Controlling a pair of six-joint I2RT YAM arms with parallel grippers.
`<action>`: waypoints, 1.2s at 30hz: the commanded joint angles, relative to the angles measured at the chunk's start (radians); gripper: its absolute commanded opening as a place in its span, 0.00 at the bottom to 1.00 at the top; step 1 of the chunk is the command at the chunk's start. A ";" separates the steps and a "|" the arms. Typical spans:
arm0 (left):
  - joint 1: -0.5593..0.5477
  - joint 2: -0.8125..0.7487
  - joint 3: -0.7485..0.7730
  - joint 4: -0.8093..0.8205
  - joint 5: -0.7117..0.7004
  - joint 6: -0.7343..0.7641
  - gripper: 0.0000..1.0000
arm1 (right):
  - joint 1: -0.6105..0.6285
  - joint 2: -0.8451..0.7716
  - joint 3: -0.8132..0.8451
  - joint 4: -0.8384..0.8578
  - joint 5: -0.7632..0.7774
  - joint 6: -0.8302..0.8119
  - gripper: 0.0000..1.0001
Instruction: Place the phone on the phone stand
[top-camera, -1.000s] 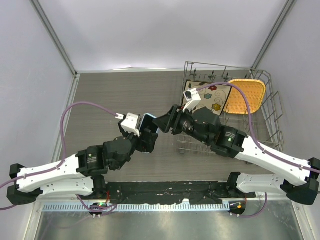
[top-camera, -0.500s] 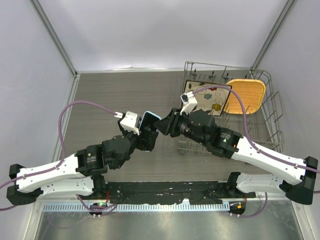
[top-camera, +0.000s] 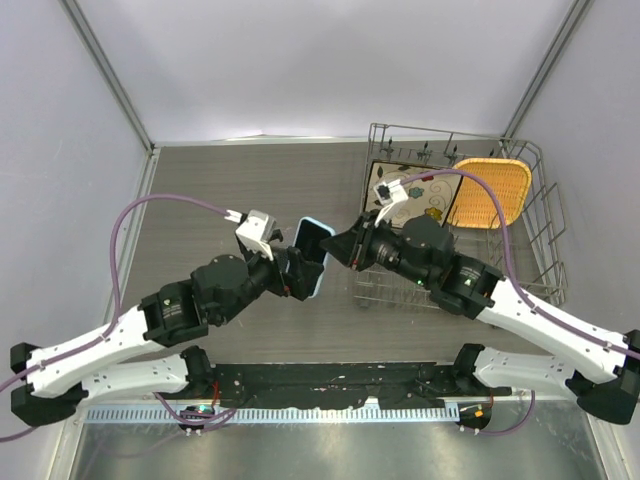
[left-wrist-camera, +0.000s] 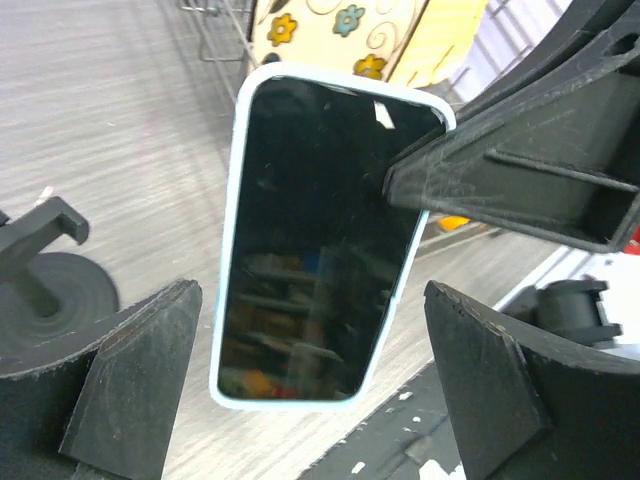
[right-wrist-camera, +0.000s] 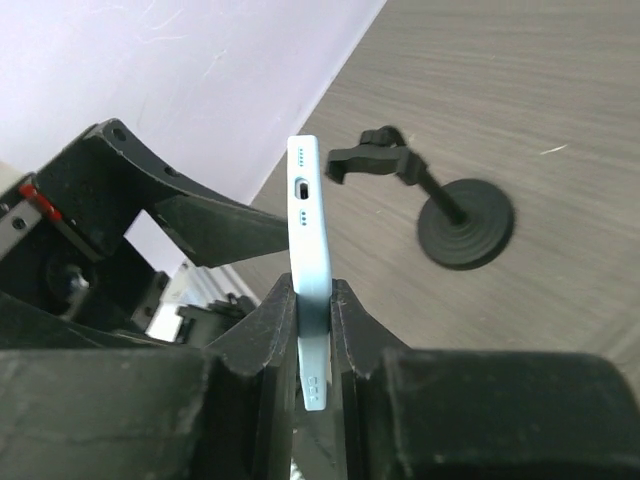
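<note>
The right gripper (right-wrist-camera: 313, 300) was clamped on the phone (right-wrist-camera: 308, 195), holding it edge-up above the table (right-wrist-camera: 560, 100); the left gripper (left-wrist-camera: 310, 350) gaped wide around it (not touching). Beyond the right gripper stood the phone stand (right-wrist-camera: 465, 225): the phone was best lowered slowly and squarely onto it.

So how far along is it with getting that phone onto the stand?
Done: the phone is up off the table, pinched in the right claw. In hand: the left claw stands open around it, fingers clear of its edges, which looks like a hand-over. Left: the phone stand sits empty on the table; the phone is not yet in its cradle.
</note>
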 joint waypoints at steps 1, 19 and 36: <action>0.142 -0.034 0.053 -0.018 0.369 -0.078 1.00 | -0.115 -0.068 0.009 0.077 -0.195 -0.140 0.01; 0.528 0.064 0.071 0.081 1.278 -0.122 0.95 | -0.240 0.027 0.191 0.011 -0.862 -0.372 0.01; 0.528 0.057 0.056 0.103 1.345 -0.109 0.49 | -0.246 0.103 0.223 0.117 -0.971 -0.300 0.01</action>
